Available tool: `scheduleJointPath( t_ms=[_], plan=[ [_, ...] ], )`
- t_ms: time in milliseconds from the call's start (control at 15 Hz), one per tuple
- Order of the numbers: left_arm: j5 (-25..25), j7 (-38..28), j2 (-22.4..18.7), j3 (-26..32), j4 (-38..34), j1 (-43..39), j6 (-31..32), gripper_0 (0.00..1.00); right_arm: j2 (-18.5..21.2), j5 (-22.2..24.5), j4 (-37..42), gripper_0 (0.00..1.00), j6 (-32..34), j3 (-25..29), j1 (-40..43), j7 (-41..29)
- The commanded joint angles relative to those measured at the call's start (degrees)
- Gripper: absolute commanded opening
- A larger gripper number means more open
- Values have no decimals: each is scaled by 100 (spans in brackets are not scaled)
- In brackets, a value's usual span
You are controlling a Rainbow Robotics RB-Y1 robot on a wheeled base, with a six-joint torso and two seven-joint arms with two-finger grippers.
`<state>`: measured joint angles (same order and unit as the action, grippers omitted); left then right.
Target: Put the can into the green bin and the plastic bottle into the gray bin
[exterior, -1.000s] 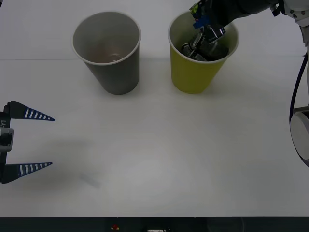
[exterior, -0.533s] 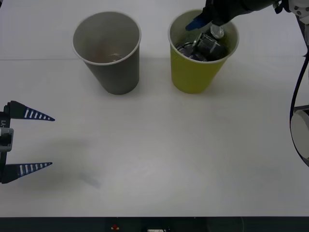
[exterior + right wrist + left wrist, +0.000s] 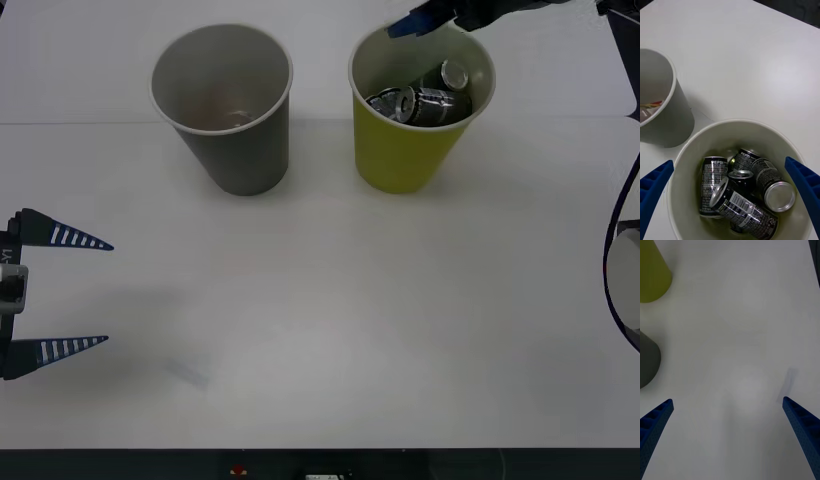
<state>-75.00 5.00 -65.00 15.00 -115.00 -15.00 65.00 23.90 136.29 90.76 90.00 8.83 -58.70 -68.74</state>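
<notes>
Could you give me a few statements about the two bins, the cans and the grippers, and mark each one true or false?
1. Several cans lie inside the green bin. True.
2. The right gripper is shut on a can. False: its fingers are spread open above the green bin and hold nothing.
3. The gray bin stands to the left of the green bin in the front view. True.
4. The left gripper is reaching into the gray bin. False: it sits open over the table at the near left, apart from both bins.
5. The green bin has tipped over. False: it stands upright.
</notes>
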Motion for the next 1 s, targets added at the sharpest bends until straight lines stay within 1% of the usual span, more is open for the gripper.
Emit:
scheduleJointPath(
  t_ms=[67,400,533,800,1000],
  plan=[
    [0,0,0,0,0,0,0,100,0,-419,636,100,0,348,429,-8],
    [0,0,0,0,0,0,0,100,0,-1298,1920,100,0,937,1449,10],
    [0,0,0,0,0,0,0,100,0,-1615,2429,100,0,1139,1888,124],
    [0,0,0,0,0,0,0,100,0,-2230,3097,100,0,1464,2679,449],
    [0,0,0,0,0,0,0,100,0,-2546,3625,100,0,1552,3251,590]
  ],
)
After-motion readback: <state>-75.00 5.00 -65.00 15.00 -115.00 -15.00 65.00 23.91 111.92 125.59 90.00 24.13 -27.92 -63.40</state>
